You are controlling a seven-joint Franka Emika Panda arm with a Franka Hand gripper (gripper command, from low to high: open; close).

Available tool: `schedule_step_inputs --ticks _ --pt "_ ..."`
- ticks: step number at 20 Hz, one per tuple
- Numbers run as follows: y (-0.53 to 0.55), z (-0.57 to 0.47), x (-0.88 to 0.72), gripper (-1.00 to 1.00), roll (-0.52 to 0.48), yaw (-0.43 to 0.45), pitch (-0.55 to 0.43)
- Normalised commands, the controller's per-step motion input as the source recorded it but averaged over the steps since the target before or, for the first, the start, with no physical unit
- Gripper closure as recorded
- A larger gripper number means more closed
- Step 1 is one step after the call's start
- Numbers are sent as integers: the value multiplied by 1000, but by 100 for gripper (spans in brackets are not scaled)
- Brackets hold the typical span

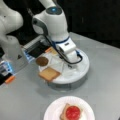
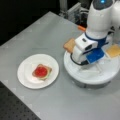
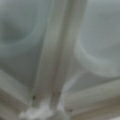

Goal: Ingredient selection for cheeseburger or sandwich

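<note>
One white round plate carries one toast-brown bread slice topped by one red tomato disc. The gripper is down in the white round divided tray, beside one more bread slice; whether its jaws are apart I cannot tell.

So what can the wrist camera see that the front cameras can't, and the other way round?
Only the wrist view shows the white dividers inside the round tray close up. Only the front views show the white plate with a bread slice topped by a red tomato disc, a loose bread slice, a brown patty, and the gripper down in the tray. Both show the tray.
</note>
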Motion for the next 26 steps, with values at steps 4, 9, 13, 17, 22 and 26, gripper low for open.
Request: schedule_step_inputs --ticks 4,9,13,17,22,26 --pt "335 -44 -38 -100 40 -109 36" --pt "299 -20 -42 -100 24 -105 28" --pt "267 -5 -23 -100 17 -59 18" --pt "255 26 -4 -100 16 -21 20" --pt "237 120 -15 -100 0 -13 43" --pt "210 220 -25 -100 -5 -16 74"
